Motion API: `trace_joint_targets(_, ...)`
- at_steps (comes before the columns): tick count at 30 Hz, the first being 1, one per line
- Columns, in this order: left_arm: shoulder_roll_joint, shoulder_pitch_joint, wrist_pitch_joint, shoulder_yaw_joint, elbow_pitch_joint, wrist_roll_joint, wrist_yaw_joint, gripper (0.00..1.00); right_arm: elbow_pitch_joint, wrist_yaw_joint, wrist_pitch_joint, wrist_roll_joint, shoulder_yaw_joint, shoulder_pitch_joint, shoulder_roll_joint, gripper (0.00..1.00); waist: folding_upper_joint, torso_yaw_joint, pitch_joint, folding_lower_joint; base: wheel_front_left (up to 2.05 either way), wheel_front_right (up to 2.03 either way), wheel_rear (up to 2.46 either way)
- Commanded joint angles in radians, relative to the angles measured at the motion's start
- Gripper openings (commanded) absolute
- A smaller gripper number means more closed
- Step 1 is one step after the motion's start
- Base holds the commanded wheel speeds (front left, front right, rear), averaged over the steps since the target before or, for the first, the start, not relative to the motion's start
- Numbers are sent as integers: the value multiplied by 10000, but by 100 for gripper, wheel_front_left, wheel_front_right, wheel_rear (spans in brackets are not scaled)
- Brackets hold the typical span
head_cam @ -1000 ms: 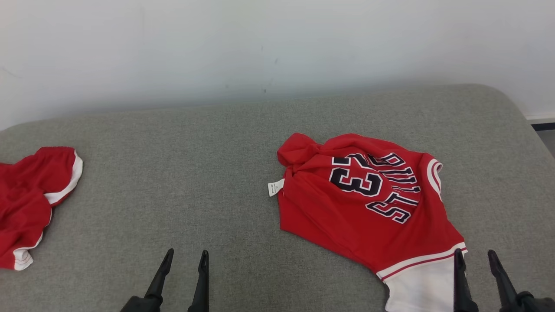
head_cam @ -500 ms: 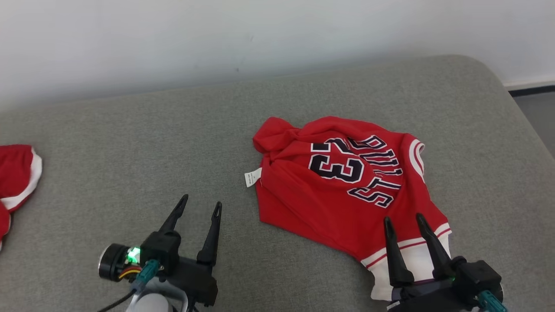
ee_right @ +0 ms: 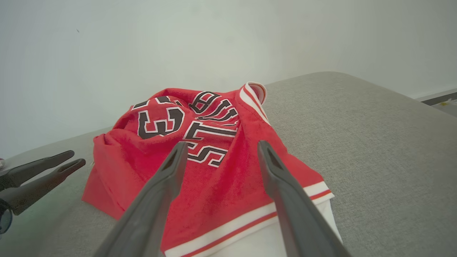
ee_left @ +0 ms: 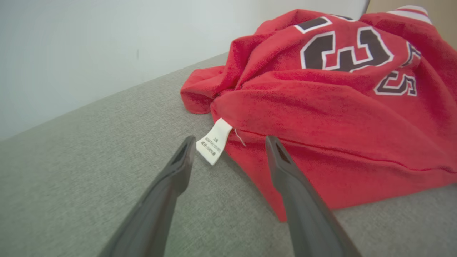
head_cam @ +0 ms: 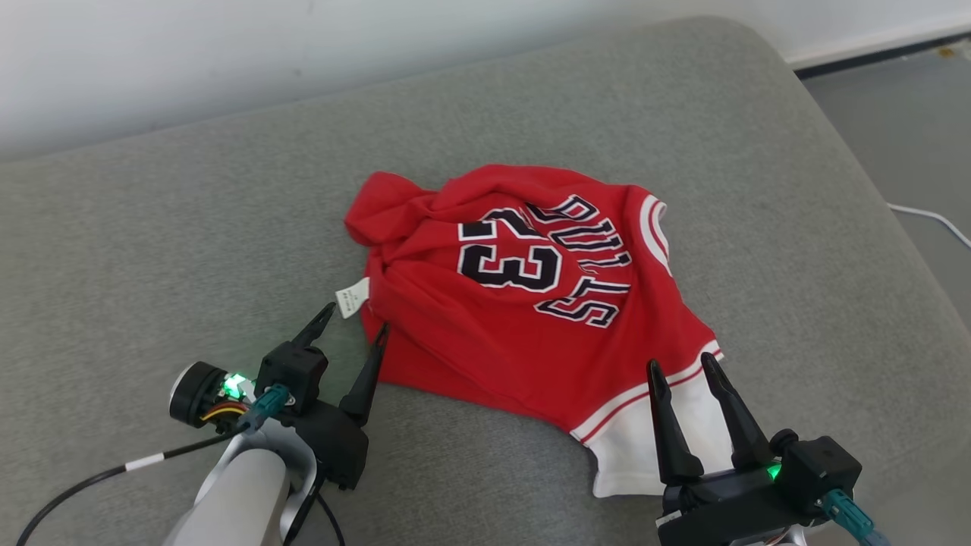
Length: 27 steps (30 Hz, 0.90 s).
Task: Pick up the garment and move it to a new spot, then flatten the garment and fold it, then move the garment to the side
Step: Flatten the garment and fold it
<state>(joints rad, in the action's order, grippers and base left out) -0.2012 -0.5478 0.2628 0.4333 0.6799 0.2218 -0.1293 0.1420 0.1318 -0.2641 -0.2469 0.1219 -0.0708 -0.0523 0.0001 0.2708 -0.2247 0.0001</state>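
Note:
The garment (head_cam: 523, 318) is a red jersey with dark "23" lettering and a white-striped hem, lying crumpled on the grey cushion (head_cam: 190, 250). In the left wrist view the garment (ee_left: 328, 107) shows a white label (ee_left: 213, 141) between my fingers. My left gripper (head_cam: 355, 318) is open at the garment's near left edge, one fingertip by the label (head_cam: 353, 297). My right gripper (head_cam: 683, 364) is open above the white hem at the garment's near right corner. In the right wrist view the garment (ee_right: 214, 167) lies under my open right gripper (ee_right: 221, 146), nothing held.
A white wall (head_cam: 152, 53) runs behind the cushion. The cushion's rounded right edge drops to a grey floor (head_cam: 903, 136) with a thin white cable (head_cam: 933, 220). My left gripper's fingers (ee_right: 46, 167) show at the right wrist view's left edge.
The head camera has swung right and down, so the other red cloth left the picture. Both grippers have come forward to the garment's near edge, still open.

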Motion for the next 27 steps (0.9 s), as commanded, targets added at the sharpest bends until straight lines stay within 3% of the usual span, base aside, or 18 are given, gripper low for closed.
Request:
trace_joint_targets(1,-89,-212,32,126,121,143,-6,100,-21,-22,-5,-90,8,-102,34,100,-1,408,-373,-1,0,0,0)
trace_joint_targets(6,-58,-535,32,761,967,643,-7,100,-15,-22,-3,-129,51,-125,35,100,-1,548,-410,-1,0,0,0)
trace_joint_targets(7,-48,-630,31,872,1137,726,-7,39,-20,-22,-3,-124,49,-131,35,100,-1,559,-404,-1,0,0,0)
trace_joint_targets(8,-21,-697,31,999,1303,836,-7,0,-21,-22,-3,-102,41,-138,34,100,-1,561,-386,-1,0,0,0)
trace_joint_targets(14,54,-720,32,1081,1219,1256,3,0,-79,-22,-3,90,-178,139,34,100,-1,270,-54,-1,0,0,0)
trace_joint_targets(27,48,2435,31,-542,-2551,530,519,0,-80,-22,-3,432,-699,854,29,100,-1,-1507,1054,-1,0,0,0)
